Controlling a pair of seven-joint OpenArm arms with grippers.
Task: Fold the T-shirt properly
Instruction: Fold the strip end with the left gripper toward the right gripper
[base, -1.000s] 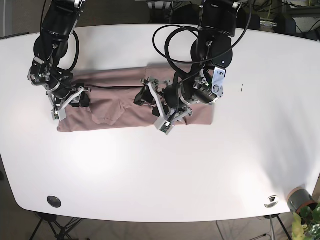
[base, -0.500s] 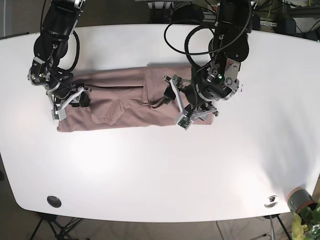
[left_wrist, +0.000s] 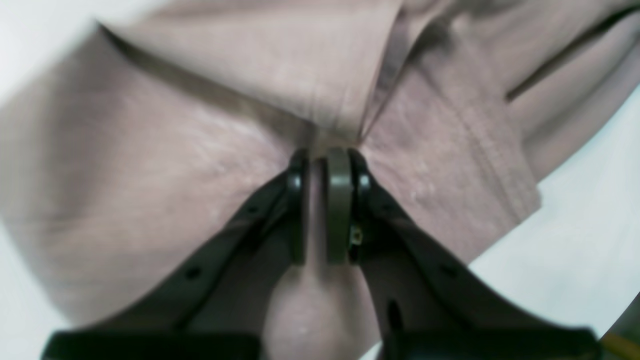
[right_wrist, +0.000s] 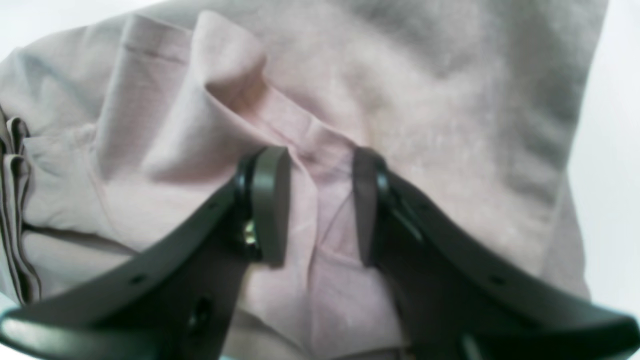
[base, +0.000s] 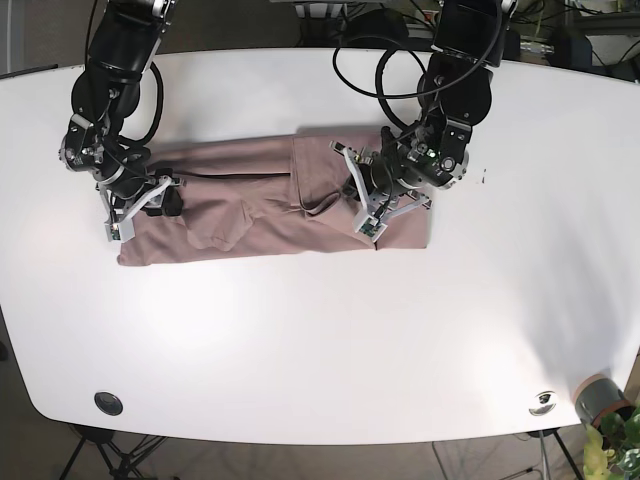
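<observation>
The dusty-pink T-shirt (base: 240, 200) lies stretched sideways on the white table (base: 320, 340). A folded layer covers its right part. My left gripper (base: 368, 212) is on that right part. In the left wrist view the left gripper (left_wrist: 322, 160) is shut on a thin pinched ridge of the T-shirt (left_wrist: 175, 165). My right gripper (base: 140, 203) is at the shirt's left end. In the right wrist view the right gripper (right_wrist: 320, 200) has its jaws a little apart, closed around a thick bunched fold of the T-shirt (right_wrist: 425, 100).
Black cables hang from both arms over the table's far side. A round black fitting (base: 108, 403) sits near the front left edge and a silver one (base: 543, 402) near the front right. A potted plant (base: 610, 420) stands past the front right corner.
My left gripper has moved from the shirt's middle to its right part. The right arm has barely shifted at the left end.
</observation>
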